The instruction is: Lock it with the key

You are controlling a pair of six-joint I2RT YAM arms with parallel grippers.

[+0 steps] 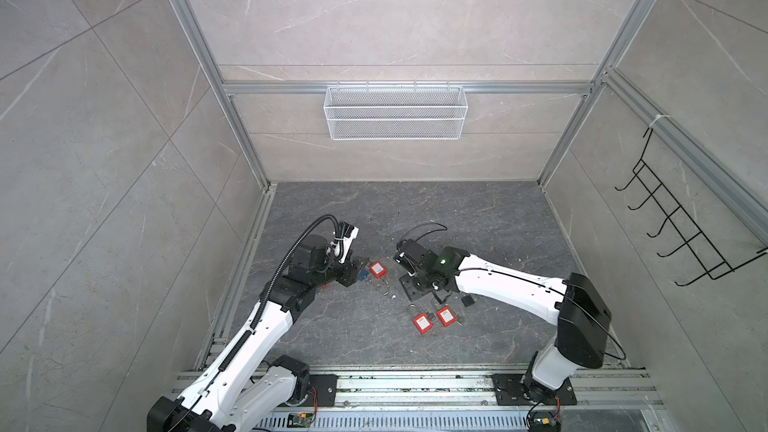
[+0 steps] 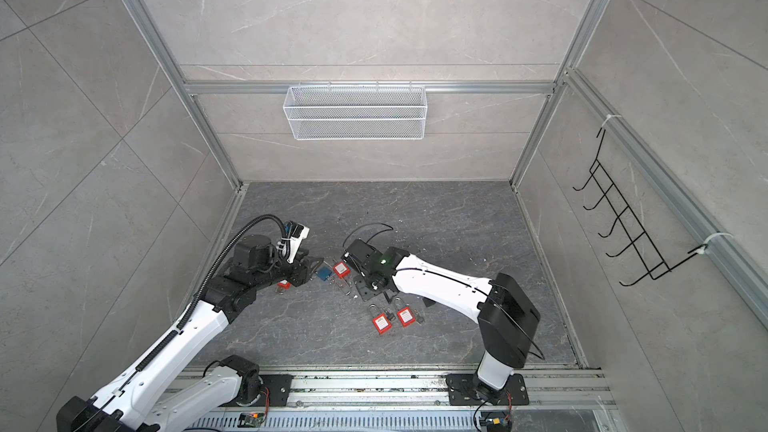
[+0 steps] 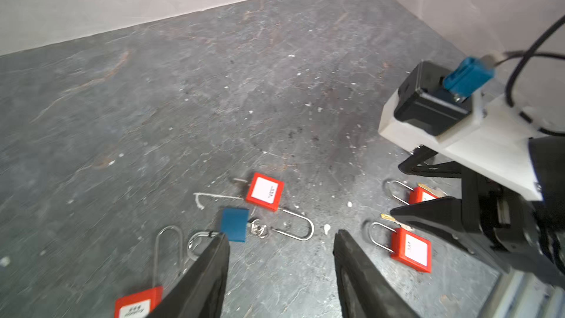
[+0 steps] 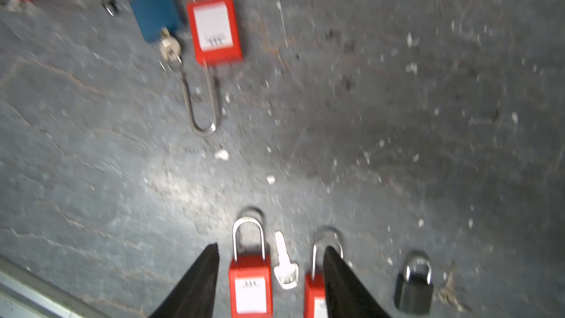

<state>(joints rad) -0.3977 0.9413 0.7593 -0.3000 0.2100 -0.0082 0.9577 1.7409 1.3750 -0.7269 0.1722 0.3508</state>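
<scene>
R jaws apart, nothing between

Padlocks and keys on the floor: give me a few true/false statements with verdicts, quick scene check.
1. A blue padlock lies beside a long-shackle red padlock. True.
2. The black padlock hangs on the wall hooks. False: it lies on the floor.
3. A wire basket hangs on the back wall. True.
4. The loose key sits in the basket. False: it lies on the floor between two short-shackle red padlocks.
</scene>
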